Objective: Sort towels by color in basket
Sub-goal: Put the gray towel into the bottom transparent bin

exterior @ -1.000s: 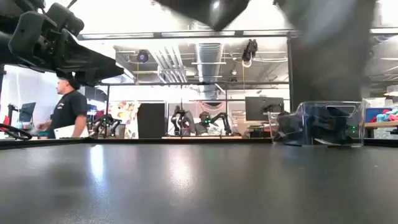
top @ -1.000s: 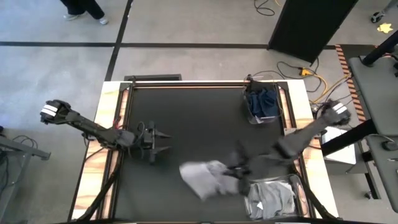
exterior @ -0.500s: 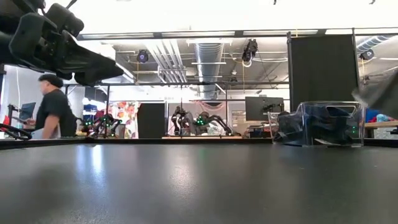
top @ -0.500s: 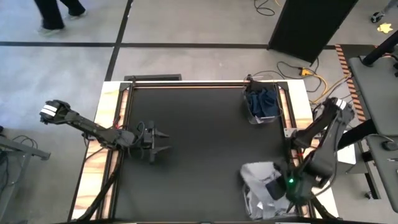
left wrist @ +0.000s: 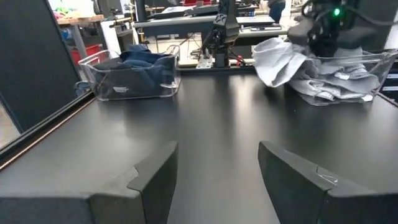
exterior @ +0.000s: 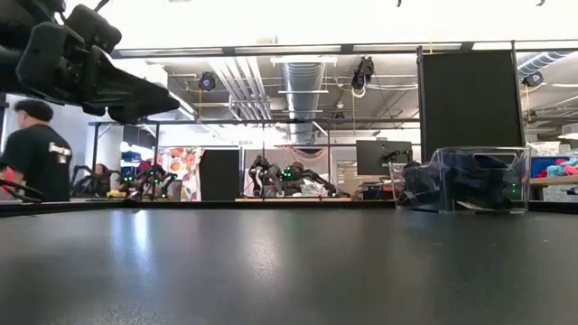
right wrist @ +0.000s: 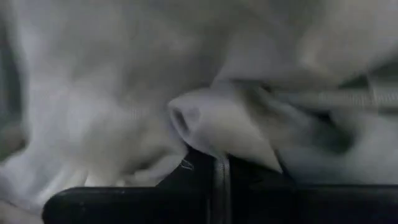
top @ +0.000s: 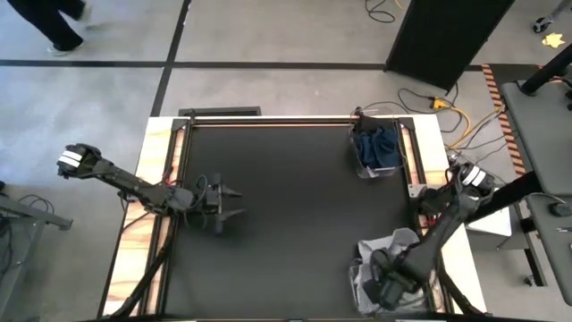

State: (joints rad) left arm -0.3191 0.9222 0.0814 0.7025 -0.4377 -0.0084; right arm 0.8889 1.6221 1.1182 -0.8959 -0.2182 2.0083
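The right claw [top: 386, 288] is pressed together on a fold of light grey towel [right wrist: 217, 124], pinching the soft, rumpled cloth between its two dark fingers. It sits low over the near clear basket [top: 359, 291] at the desk's right front corner, with the right arm bent steeply down from its base at the right edge. That basket is a see-through plastic tub, roughly rectangular, and holds a heap of light grey towels [top: 393, 250]; how many lie in the pile cannot be told, but part of the cloth drapes over the rim toward the middle of the desk, as the left wrist view shows clearly [left wrist: 277, 59].

A second clear basket [top: 357, 156] of the same kind stands at the far right of the desk, well apart from the first. It holds dark navy towels [top: 378, 148], bunched and crumpled; their count cannot be told either. So there are two baskets, one per colour.

The left claw [top: 225, 205] hangs above the left side of the desk with its two fingers spread and nothing between them. The left arm stretches out nearly level from its base at the left edge.

The desk [top: 277, 206] has a smooth black, slightly glossy top with pale wooden strips along both sides. Beyond it, a person in dark clothes [exterior: 32, 158] stands in the room.
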